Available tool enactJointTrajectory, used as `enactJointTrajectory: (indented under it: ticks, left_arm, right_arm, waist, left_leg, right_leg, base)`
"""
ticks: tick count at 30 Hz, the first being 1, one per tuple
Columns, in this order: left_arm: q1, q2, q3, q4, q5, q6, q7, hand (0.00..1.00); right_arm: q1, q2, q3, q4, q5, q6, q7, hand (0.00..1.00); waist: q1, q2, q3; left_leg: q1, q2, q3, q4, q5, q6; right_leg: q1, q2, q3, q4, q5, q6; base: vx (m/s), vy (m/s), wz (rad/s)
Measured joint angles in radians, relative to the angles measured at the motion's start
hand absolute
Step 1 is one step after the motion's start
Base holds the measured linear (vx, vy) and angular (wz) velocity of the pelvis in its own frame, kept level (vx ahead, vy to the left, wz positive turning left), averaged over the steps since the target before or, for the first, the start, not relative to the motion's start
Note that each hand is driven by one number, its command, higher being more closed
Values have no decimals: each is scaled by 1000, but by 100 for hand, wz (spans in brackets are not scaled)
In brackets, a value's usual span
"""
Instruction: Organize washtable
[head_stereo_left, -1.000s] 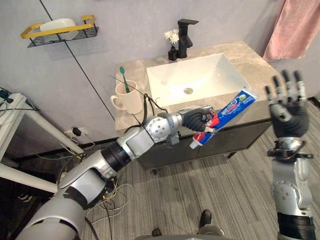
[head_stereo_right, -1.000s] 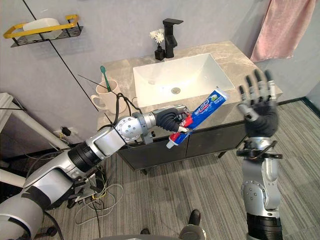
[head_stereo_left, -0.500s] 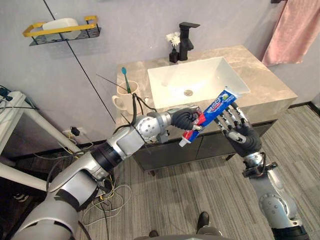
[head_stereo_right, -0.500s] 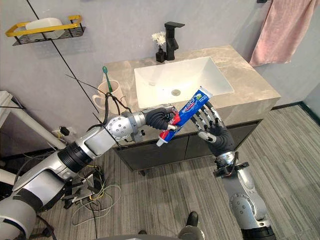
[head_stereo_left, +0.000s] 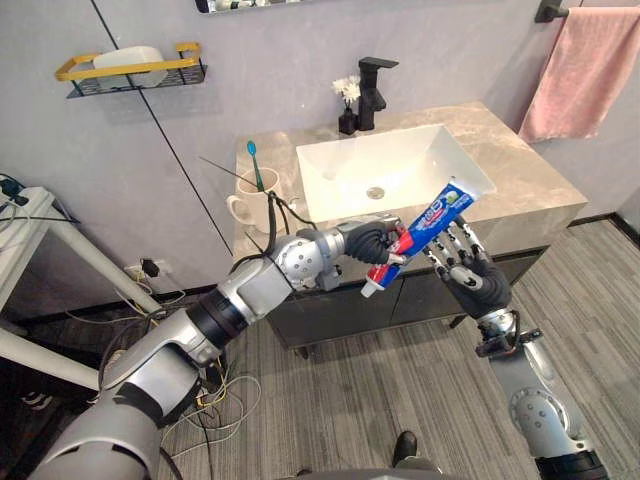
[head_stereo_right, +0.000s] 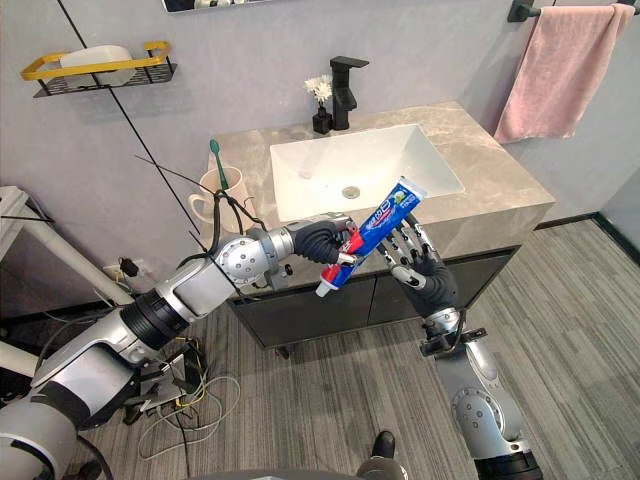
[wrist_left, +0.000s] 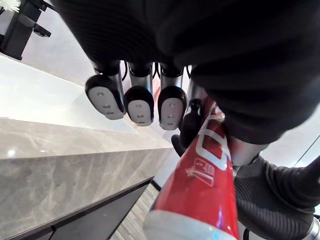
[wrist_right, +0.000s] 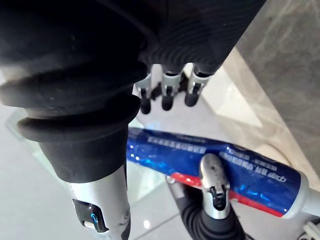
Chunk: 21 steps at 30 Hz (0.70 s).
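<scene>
1. Left hand (head_stereo_left: 372, 242) was clamped on the toothpaste tube (head_stereo_left: 428, 226), fingers curled round its lower red section just above the cap. Cap end pointed down. The crimped end angled up and away, toward the right hand.
2. Right hand (head_stereo_left: 480, 282) was at the tube's upper part, fingers straight and spread, palm facing the tube.
3. Right wrist view: the tube ran between the thumb (wrist_right: 214, 186) and the fingers (wrist_right: 167, 97). The thumb may have been touching the tube, couldn't tell.
4. Both hands were out in front of the washtable (head_stereo_left: 520, 175) edge. The white sink basin (head_stereo_left: 400, 165) lay just beyond them.
5. Mug (head_stereo_left: 250, 207) with a green toothbrush (head_stereo_left: 256, 165) stood upright on the counter, beyond the left forearm and out to the left hand's left.
6. Black faucet (head_stereo_left: 372, 85) and a small dark vase of white flowers (head_stereo_left: 347, 100) stood side by side at the basin's far edge, well beyond both hands.
7. Pink towel (head_stereo_left: 575, 70) hung on the wall, far out past the right hand.
8. Wire wall shelf (head_stereo_left: 130, 72) with a yellow rail held a white item (head_stereo_left: 130, 56), well off to the left hand's left.
</scene>
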Motion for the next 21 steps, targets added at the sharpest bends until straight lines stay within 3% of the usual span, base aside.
enactJointTrajectory:
  ticks: [21]
  left_arm:
    - [95,-84,-60,-22,0,-3,-23,100]
  right_arm:
    - [-71,1,6,36,12,-5,-16,0]
  waist:
    - [0,-1,-2]
  left_leg:
    - [1,0,4,0,0,0]
  right_leg:
    - [-2,1,4,0,0,0]
  base:
    - [0,0,0]
